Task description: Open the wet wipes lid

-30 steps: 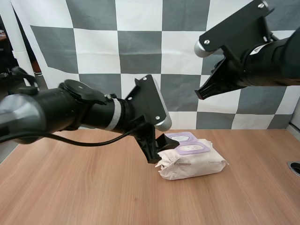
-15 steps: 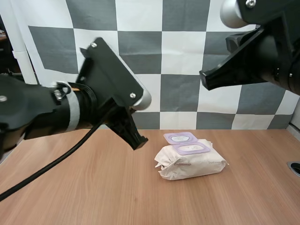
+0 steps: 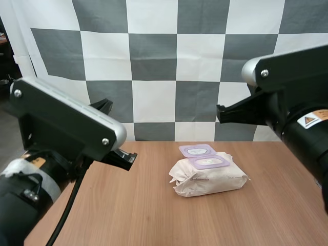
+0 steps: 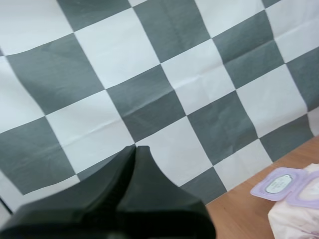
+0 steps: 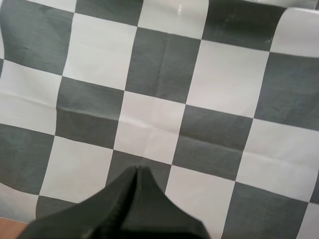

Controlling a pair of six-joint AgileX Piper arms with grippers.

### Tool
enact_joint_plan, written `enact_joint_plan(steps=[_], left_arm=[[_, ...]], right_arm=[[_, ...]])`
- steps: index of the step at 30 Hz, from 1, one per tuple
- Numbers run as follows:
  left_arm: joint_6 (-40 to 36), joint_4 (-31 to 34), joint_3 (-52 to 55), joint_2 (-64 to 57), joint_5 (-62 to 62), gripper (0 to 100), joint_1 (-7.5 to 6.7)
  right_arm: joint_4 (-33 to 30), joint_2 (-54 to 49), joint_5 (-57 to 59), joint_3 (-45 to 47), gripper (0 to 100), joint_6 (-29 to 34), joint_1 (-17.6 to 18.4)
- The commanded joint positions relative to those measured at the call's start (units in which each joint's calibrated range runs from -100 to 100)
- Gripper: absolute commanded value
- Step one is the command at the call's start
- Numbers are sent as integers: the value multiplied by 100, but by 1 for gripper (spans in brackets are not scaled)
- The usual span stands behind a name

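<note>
1. The wooden tabletop (image 3: 154,205) carries one thing, which sits right of its middle.
2. The left arm (image 3: 61,123) fills the near left of the high view, raised above the tabletop and well apart from the pack.
3. The right arm (image 3: 297,82) reaches in from the right, held high above the pack's right end.
4. The pack of wet wipes (image 3: 210,179) lies flat on the tabletop, white and crinkled, with a purple ring on top. From the left wrist, the pack (image 4: 299,219) shows beyond the pincer.
5. The lid (image 3: 197,150), a purple flap, is already open and folded back at the pack's far edge. The left wrist view shows the lid (image 4: 278,184) lying flat.
6. The left pincer (image 4: 135,149) has its fingers pressed together as one dark wedge, gripping nothing. In the high view the left pincer (image 3: 125,158) hangs left of the pack.
7. The right pincer (image 5: 137,169) is likewise pressed together and empty. In the high view the right pincer (image 3: 220,114) hangs in the air above the pack.
</note>
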Motion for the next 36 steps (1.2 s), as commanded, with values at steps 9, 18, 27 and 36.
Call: enact_joint_plan(steps=[9,18,27,36], left_arm=[[-403,-946,2364,-590,-3175,0,201],[-1095,-925,2364,-590,-1387,0,436],[-4433,2260,2364,-590,163,0,468],[-5403,3132,2364,-590,553,0,296]], right_arm=[[-277,-19,-1191,2218,0,-1,44],[-295,-663,-1371,3460,0,22,153],[-174,-883,-485,3460,0,295,130],[-725,-1095,550,3460,0,834,27]])
